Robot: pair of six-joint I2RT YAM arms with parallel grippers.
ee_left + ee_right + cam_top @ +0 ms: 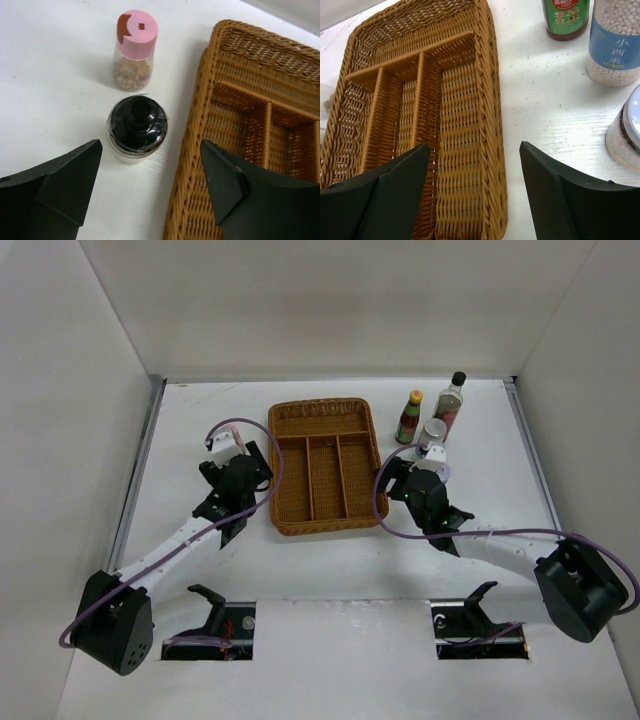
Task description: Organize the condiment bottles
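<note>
In the left wrist view a pink-capped bottle (136, 50) of brown grains stands on the white table. A black-capped jar (137, 129) stands just in front of it, left of the wicker tray (200, 150). My left gripper (150, 170) is open and empty, just short of the black-capped jar. My right gripper (472, 170) is open and empty, over the tray's right rim (490, 125). Beyond it stand a green bottle with a red label (565, 17), a blue-labelled bottle of white beads (617, 40) and a pale-lidded jar (627, 130). The top view shows the yellow-capped green bottle (410, 418) and the tall black-capped bottle (450, 403).
The brown wicker tray (283, 475) lies mid-table between the arms, with one wide compartment at the back and three long ones in front, all bare. White walls enclose the table on three sides. The arm bases sit at the near edge.
</note>
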